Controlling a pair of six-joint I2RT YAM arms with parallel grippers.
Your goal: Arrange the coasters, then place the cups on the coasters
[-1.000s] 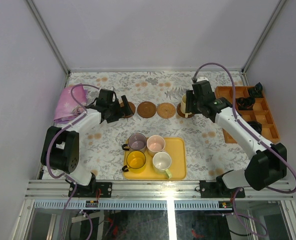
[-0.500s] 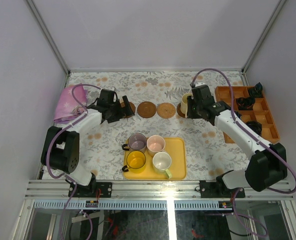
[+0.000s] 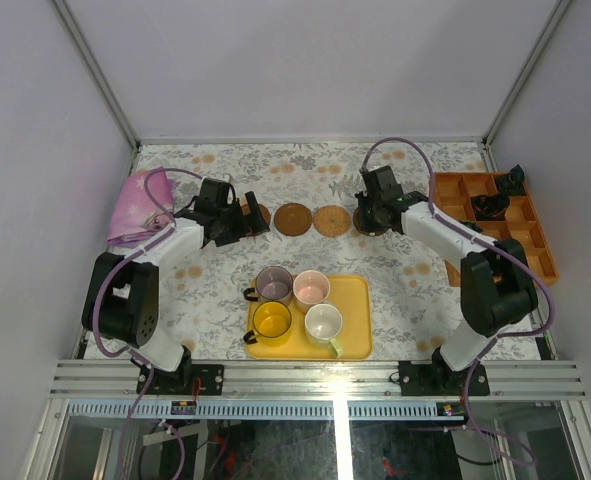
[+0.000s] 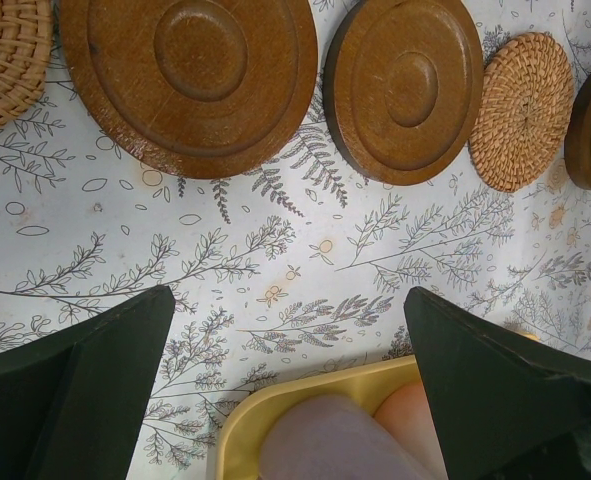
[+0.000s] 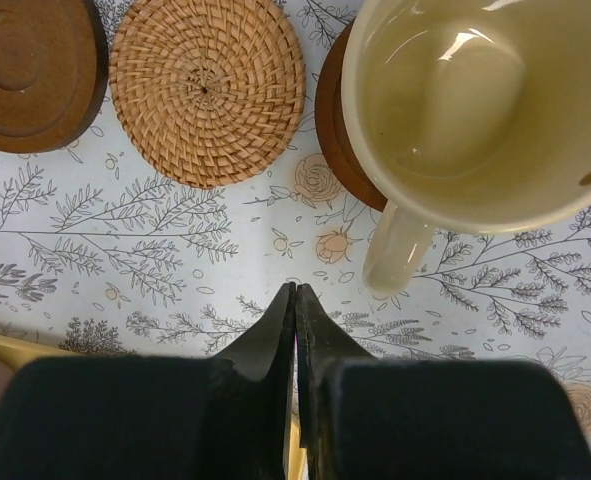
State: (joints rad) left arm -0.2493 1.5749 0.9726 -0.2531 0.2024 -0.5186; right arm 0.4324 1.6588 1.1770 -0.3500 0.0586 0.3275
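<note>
Right arm stretches forward, its gripper (image 5: pixel 297 300) closed and empty just short of the cream cup (image 5: pixel 445 100) on its coaster (image 5: pixel 330 112). A second ago its jaws stood apart. Left gripper (image 4: pixel 287 295) stays wide open, empty.

No text, label or number can be read.

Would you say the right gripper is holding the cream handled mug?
No, the right gripper is shut empty, apart from the cream handled mug.

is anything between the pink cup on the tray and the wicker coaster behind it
Nothing visible: only bare tablecloth lies between the pink cup and the wicker coaster. The left gripper and right gripper stand off to either side.
</note>
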